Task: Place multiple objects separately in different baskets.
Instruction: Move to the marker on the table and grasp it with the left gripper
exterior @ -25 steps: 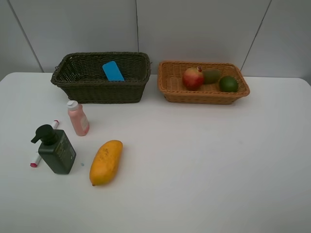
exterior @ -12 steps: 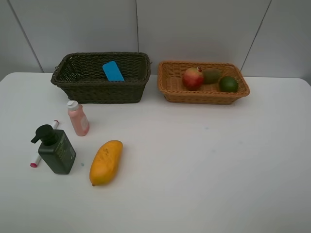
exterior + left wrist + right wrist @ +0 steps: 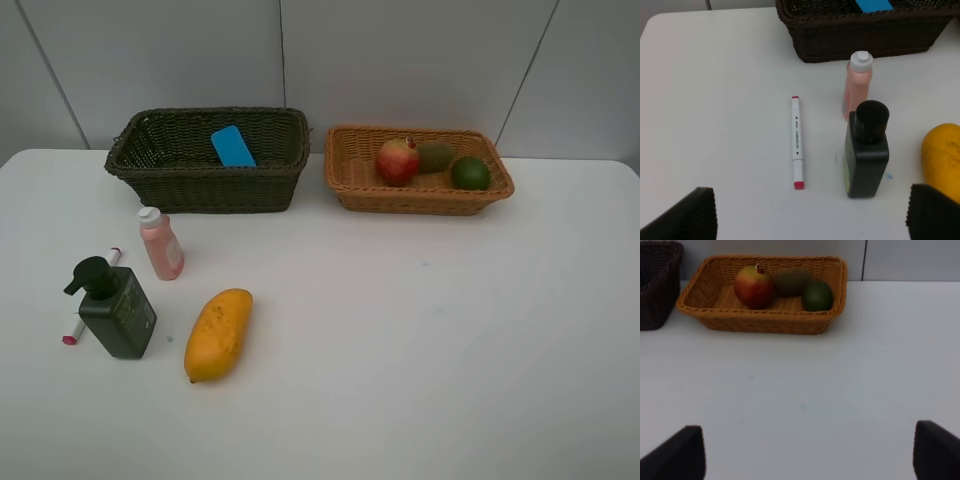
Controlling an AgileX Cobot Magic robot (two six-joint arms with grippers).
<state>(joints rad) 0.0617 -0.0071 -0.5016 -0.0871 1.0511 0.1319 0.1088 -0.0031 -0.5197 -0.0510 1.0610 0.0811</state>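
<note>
While hanging over the white table (image 3: 420, 350): left gripper (image 3: 810, 220) and right gripper (image 3: 805, 455), agape to the full, clasping nothing.

Dark woven basket (image 3: 200, 190): stands far ahead of left gripper, holds blue eraser block (image 3: 233, 146).

Orange-tan woven basket (image 3: 420, 200): stands far ahead of right gripper, holds red pomegranate (image 3: 397, 162), brown kiwi (image 3: 435, 156), green lime (image 3: 470, 173).

Yellow-orange mango (image 3: 218, 335): lies just ahead of left gripper, on its right side.

Dark-green pump bottle (image 3: 118, 312): sits near, ahead of left gripper.

Pink bottle (image 3: 161, 245): stands just beyond pump bottle.

White-pink marker (image 3: 797, 142): lies flat ahead of left gripper, left of pump bottle.
</note>
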